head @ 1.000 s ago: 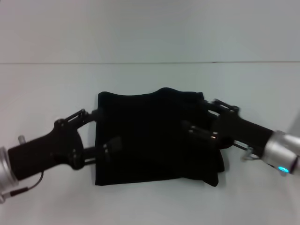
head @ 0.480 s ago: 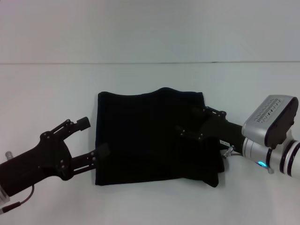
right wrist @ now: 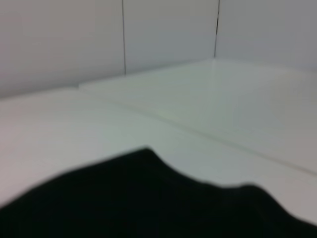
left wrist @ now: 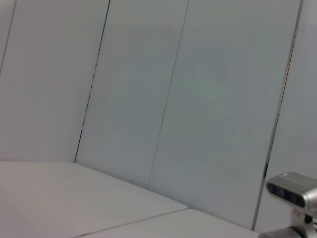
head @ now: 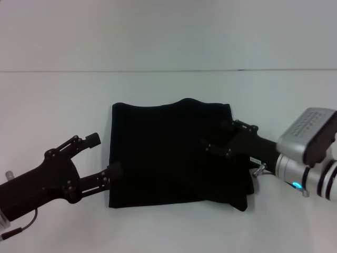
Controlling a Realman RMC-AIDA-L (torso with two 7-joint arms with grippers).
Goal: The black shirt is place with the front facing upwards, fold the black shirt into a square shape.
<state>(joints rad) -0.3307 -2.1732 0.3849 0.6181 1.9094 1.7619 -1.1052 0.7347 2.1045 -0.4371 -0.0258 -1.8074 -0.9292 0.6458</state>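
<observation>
The black shirt (head: 168, 158) lies folded into a rough square in the middle of the white table, with no lettering showing. My left gripper (head: 103, 156) stands open just off the shirt's left edge, its nearer fingertip well above the cloth. Over the shirt's right side, my right gripper (head: 225, 137) is open with nothing between its fingers. In the right wrist view the black shirt (right wrist: 148, 203) fills the lower part as a dark bulging mass. The left wrist view shows no shirt.
The white table (head: 168, 95) stretches around the shirt on all sides, with a seam line across the back. Pale wall panels fill the left wrist view, where the right arm's silver wrist housing (left wrist: 292, 191) shows in a corner.
My left gripper has drawn back off the shirt's left edge toward me. The right arm has come down lower and rolled its wrist. The shirt lies almost as before.
</observation>
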